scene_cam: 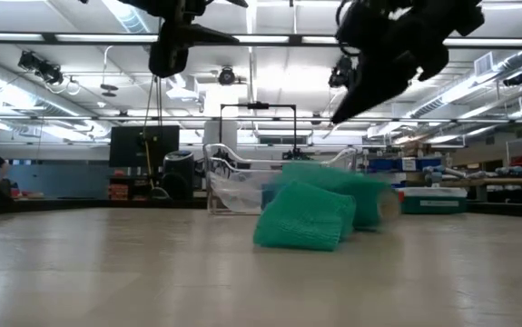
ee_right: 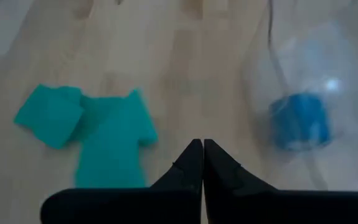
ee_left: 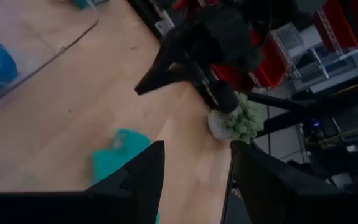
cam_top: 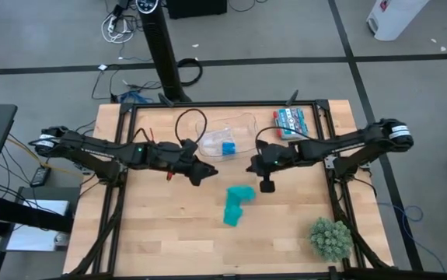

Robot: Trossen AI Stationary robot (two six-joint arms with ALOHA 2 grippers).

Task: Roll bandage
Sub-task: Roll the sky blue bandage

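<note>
The bandage is lying partly folded, not rolled; above it, the left gripper is hanging wide, the right gripper pinched empty.

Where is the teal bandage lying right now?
In the high view the bandage lies on the table near its middle, just below the two grippers and left of the small green plant.

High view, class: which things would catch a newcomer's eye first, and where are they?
The teal bandage lies crumpled mid-table, below and between the two grippers. The left gripper is open and the right gripper is shut; neither touches it. A blue roll sits in a clear container at the back.
</note>
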